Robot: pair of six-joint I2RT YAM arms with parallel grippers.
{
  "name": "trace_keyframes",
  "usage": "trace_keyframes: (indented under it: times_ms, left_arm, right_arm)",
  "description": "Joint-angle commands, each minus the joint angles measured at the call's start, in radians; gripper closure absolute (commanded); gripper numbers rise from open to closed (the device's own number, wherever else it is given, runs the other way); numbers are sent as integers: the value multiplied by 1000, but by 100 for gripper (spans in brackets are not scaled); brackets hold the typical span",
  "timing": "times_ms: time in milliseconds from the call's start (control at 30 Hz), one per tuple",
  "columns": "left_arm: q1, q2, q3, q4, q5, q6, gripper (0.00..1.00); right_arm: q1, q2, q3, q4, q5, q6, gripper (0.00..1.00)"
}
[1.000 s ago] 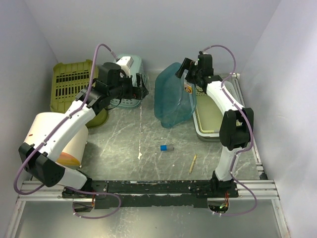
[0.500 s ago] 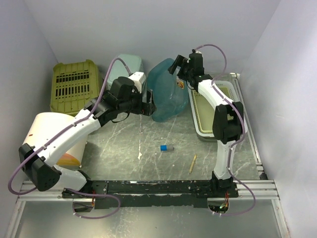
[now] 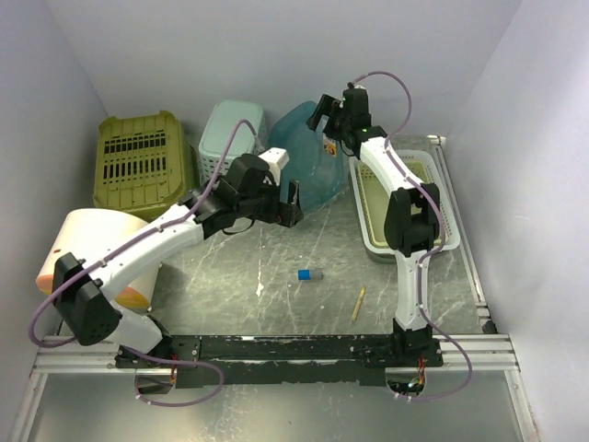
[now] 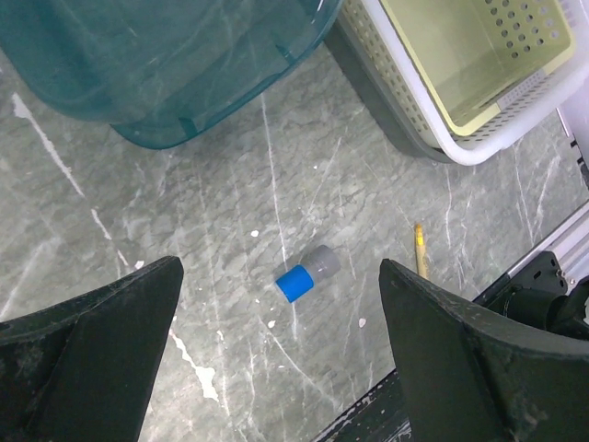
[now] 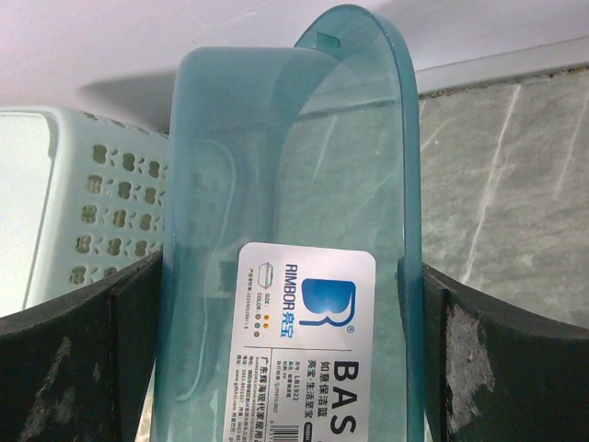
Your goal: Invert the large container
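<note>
The large container is a see-through teal basin (image 3: 308,157) standing on its edge at the back of the table, leaning toward the wall. My right gripper (image 3: 324,115) is open and straddles its upper part. In the right wrist view the labelled basin (image 5: 285,166) fills the gap of the gripper (image 5: 293,267), with a finger close against each side. My left gripper (image 3: 293,198) hangs open just in front of the basin's lower edge and holds nothing. In the left wrist view the basin (image 4: 166,64) lies at the top and the gripper (image 4: 281,272) is above bare table.
An olive crate (image 3: 143,157) and a pale green basket (image 3: 230,129) stand at the back left. A white basket (image 3: 405,198) lies right of the basin. A cream drum (image 3: 92,249) sits at the left. A blue-capped vial (image 3: 308,274) and a pencil (image 3: 359,302) lie mid-table.
My right gripper has moved back and left, tipping the basin more upright toward the wall. My left arm has swung right from the pale basket to the basin's front.
</note>
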Motion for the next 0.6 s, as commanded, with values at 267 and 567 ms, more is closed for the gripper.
trace_keyframes:
  times_ms: [267, 567]
  left_arm:
    - [-41, 95, -13, 169, 51, 18, 0]
    - [-44, 105, -47, 221, -21, 22, 0]
  right_arm:
    - [-3, -154, -231, -164, -20, -157, 0]
    - [-15, -212, -318, -122, -131, -126, 0]
